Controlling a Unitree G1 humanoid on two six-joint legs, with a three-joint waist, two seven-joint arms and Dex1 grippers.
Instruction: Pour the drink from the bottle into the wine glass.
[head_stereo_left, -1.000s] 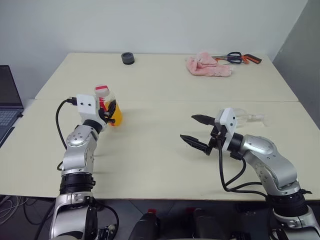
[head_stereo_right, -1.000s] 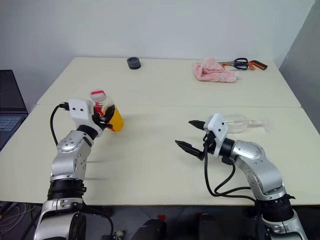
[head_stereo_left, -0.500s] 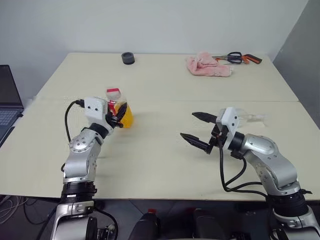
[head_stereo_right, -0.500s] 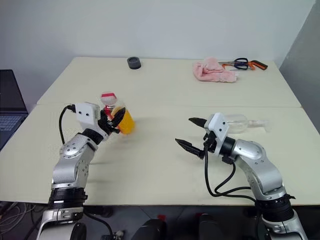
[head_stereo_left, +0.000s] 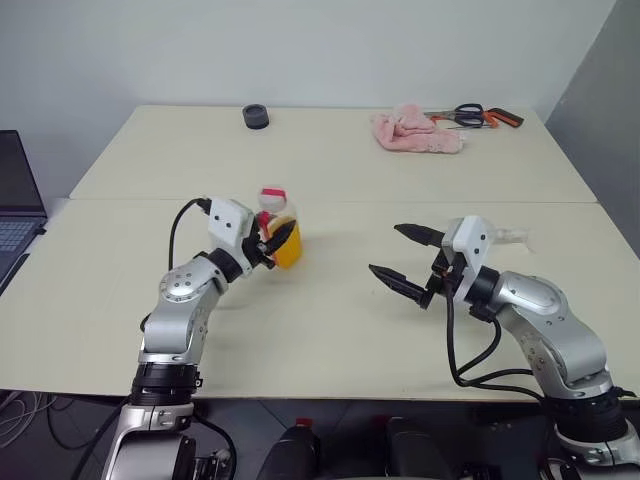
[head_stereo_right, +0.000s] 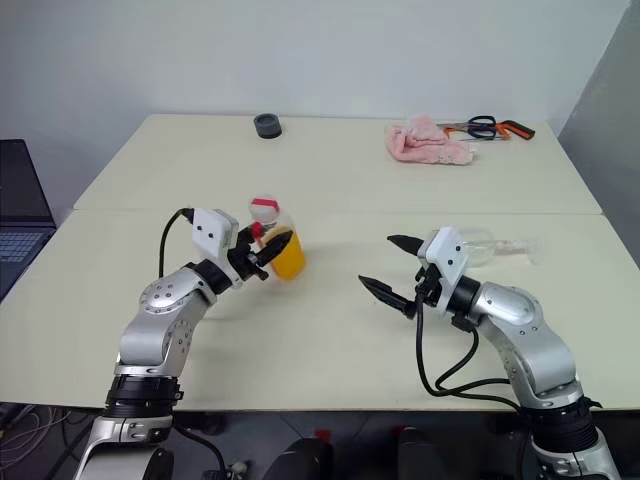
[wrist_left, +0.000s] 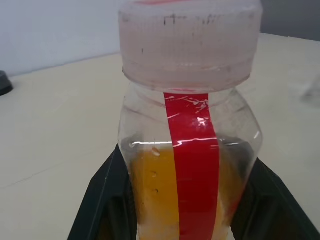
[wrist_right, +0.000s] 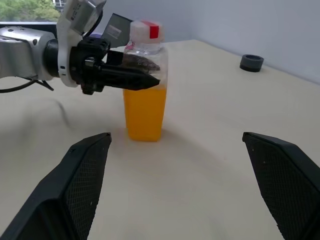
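The bottle (cap on, upright) is clamped by the left gripper. The right gripper is spread wide, nothing held

Bottle left of centre on table, wine glass at right, cloth far behind

— What's the room like on my feed?

— I see two pale cream tables pushed together, a seam running across between them, against a plain white wall.

— Anything at the edges?

— A grey panel closes the right side. An open laptop sits off the left edge. The light is soft and even, shadows faint.
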